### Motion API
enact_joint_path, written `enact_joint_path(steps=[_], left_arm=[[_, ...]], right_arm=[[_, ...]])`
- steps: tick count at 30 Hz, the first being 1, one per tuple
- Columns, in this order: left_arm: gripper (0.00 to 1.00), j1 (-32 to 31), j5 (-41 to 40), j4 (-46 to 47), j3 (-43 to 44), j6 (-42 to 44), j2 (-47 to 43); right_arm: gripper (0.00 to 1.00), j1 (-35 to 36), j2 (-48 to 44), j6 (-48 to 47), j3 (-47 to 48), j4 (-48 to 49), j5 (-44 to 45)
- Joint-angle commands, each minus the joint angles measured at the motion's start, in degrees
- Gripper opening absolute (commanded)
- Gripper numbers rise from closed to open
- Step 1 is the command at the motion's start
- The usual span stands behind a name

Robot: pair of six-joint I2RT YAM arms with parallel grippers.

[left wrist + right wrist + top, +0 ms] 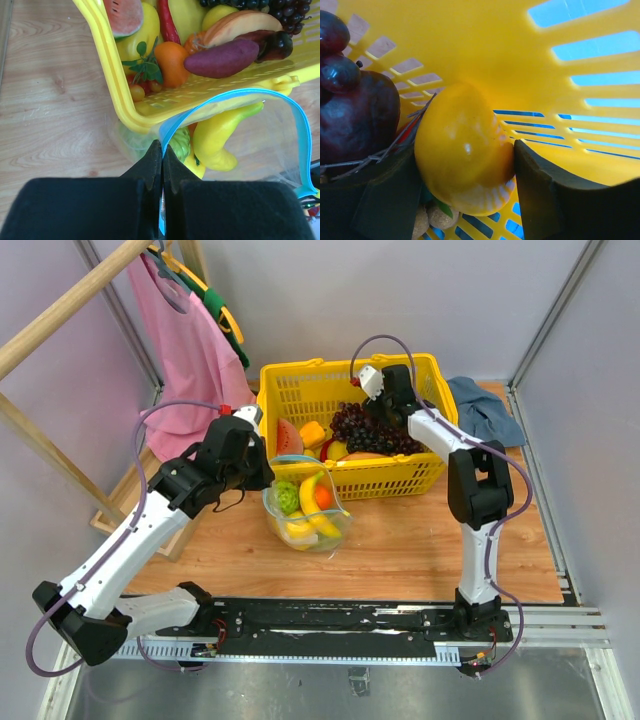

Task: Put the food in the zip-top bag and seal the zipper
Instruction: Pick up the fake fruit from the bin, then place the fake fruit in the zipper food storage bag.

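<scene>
Left claw (161, 148) is clamped right down, jaws together, with the light-blue zipper (300, 140) pinched between them at one end of the mouth. From that pinch the strip loops up and round in a wide arch, so the zip-top bag (272, 150) is gaping open, not sealed. The bag stands on the bench (420, 550), tight against the front wall of the yellow basket (300, 375).

And there's food in it. Through the clear plastic you can see a long curved yellow piece (220, 135), a bumpy green fruit (180, 144) beside it, and from above an orange one (324, 498) tucked in among them.

Over on the other side, the right claw (464, 156) is down inside the basket, near its back corner. Its jaws stand wide apart, one on each side of a smooth yellow fruit (455, 140). The right-hand finger (540, 190) sits against the fruit's skin. The other finger (385, 200) is right at its edge. Whether that's a real grip, I cannot tell. Dark purple fruit (355, 110) crowds in just beside it.

More is in the basket: a bunch of dark grapes (365, 425), a purple sweet potato (222, 57), a watermelon slice (125, 15) and a red chilli (167, 25).
</scene>
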Motion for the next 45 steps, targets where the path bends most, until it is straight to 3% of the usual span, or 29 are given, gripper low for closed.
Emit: enact_joint_path(steps=[1,5,12,21,34,45], left_arm=[[0.0,0.59,1.0,1.85,-0.3,0.68,-1.43],[0.0,0.59,1.09,2.07,-0.2,0.67,-1.89],[0.0,0.6,1.26,2.5,-0.52,0.46,-2.76],[0.0,0.6,0.92,3.06,-1.01,0.17,-3.65],[0.0,0.59,0.65,4.36,-1.87,-1.4,-4.71],[0.0,0.57,-0.03,5.32,-2.55,-3.31,-5.32]], right_arm=[[0.53,-0.89,0.4,0.36,0.32,-2.44,0.93],[0.35,-0.85,-4.75,2.05,-1.5,-4.23,-2.08],[0.14,-0.85,-13.79,6.07,-5.35,-5.24,-7.12],[0.04,-0.5,-19.81,13.22,-6.2,-8.4,-11.8],[0.01,3.23,-35.7,29.66,-12.37,-5.44,-22.62],[0.01,15.39,-50.53,38.06,-19.92,1.01,-28.88]])
